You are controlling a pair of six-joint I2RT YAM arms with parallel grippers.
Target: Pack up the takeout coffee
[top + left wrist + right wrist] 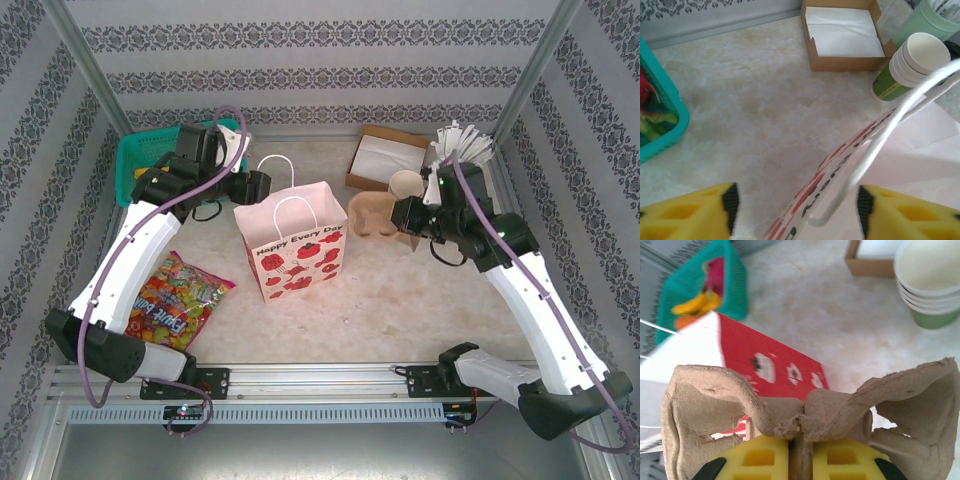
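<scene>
Brown moulded-pulp cup tray point(805, 405) sits pinched in the right claw point(794, 452). The two yellow fingers point(757, 460) are pressed together on the tray's middle ridge, with a cup hollow on either side. From above, claw and tray are just right of the paper bag point(292, 245) and just near of a stack of paper cups point(407, 184). The bag, white with red poppies, stands upright in the middle of the table point(400, 310) with its mouth open.

The left claw point(797, 200) is at the bag's far left corner. Its fingers point(700, 212) stand well apart. One white handle point(872, 151) of the bag passes through the gap between them without visibly touching either.

At the back, just right of centre, an open cardboard box point(385, 160) holds white napkins. Just right of it a pale green cup point(462, 145) bristles with white sticks. A teal basket point(135, 165) sits far left, and a bright candy packet point(175, 300) lies near left beside the left arm.

The coffee cup with the black lid I cannot place, because the right arm covers the ground around the stacked cups. A dark sliver point(954, 50) at the right edge of the left wrist view, just beside those cups, is too cut off to name. How the coffee lies relative to either claw cannot be told.
</scene>
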